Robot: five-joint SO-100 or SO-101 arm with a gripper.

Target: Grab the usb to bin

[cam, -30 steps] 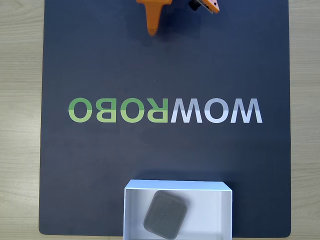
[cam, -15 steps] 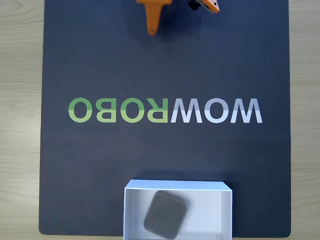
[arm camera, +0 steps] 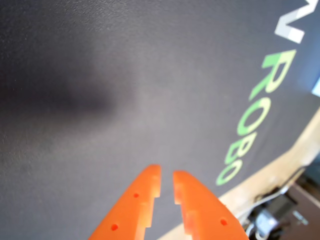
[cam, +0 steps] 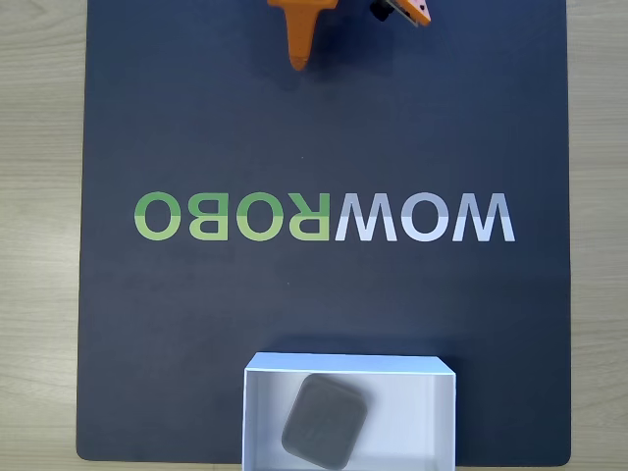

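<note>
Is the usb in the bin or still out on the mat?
In. The usb lies flat inside the bin, skewed to its walls; the gripper is empty.

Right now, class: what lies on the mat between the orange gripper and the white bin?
In the fixed view, the WOWROBO lettering lies between gripper and bin; otherwise bare dark mat.

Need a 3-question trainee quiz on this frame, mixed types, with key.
1. True or false: the small flat matte grey block lies inside the shallow white rectangular box.
2. The box sits at which edge of the dark mat in the fixed view? A) top B) bottom C) left
3. In the wrist view, what do the orange gripper fingers hold?

Key: 1 true. 2 B. 3 nothing; a narrow gap separates them over bare mat.
</note>
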